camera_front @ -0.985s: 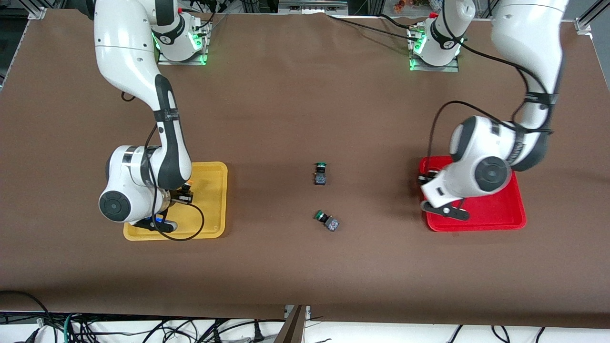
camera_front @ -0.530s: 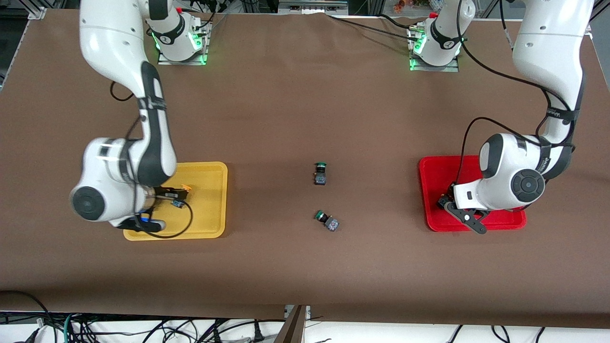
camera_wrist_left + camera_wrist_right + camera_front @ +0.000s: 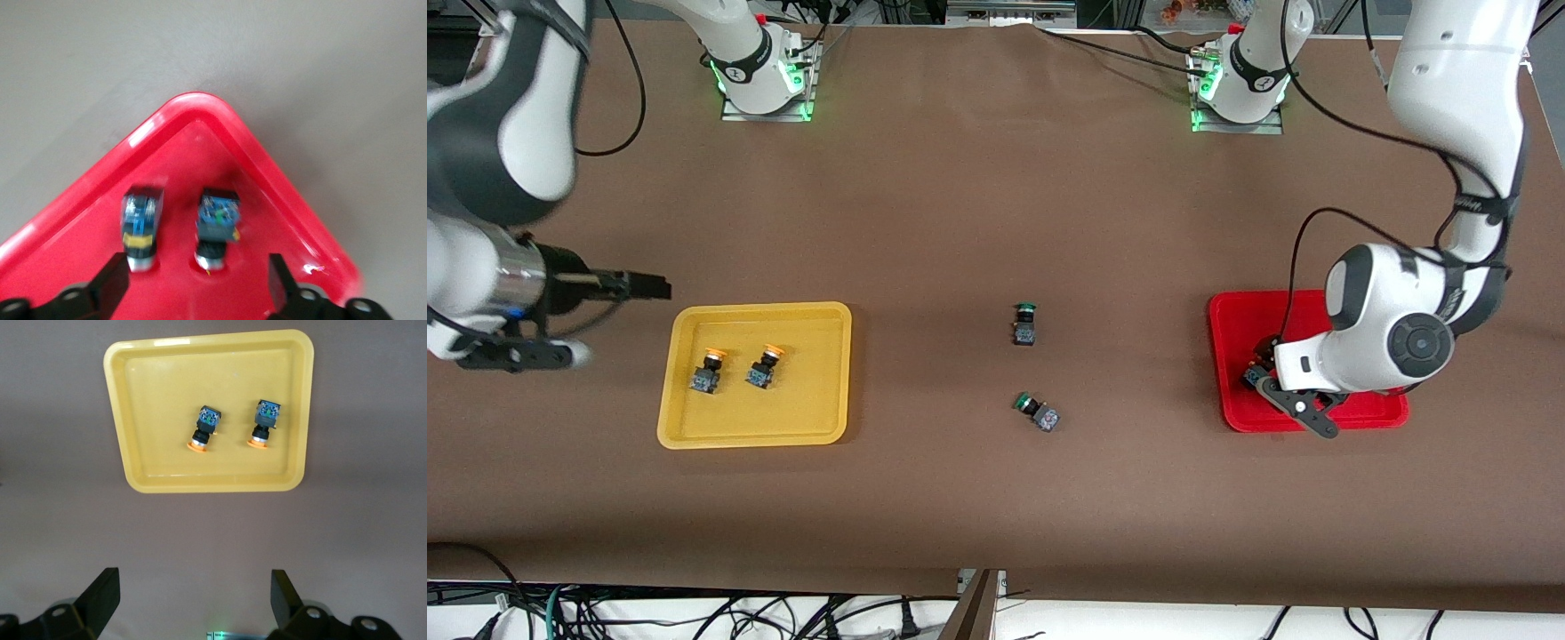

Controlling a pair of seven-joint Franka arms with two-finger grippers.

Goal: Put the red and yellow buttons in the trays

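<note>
Right hand [image 3: 193, 603]: fingers spread wide, empty, over bare counter [image 3: 978, 196] beside the yellow tray [image 3: 818, 373]. Two yellow buttons [image 3: 706, 370] lay inside. Left hand [image 3: 200, 293]: parted, empty, low over the red tray [image 3: 1240, 311] holding two buttons [image 3: 215, 223].

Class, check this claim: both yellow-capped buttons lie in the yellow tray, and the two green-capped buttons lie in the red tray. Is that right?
Not quite. The two yellow-capped buttons do lie in the yellow tray, but the green-capped buttons lie on the bare table mid-way between the trays, not in the red tray. The front view shows it.
</note>
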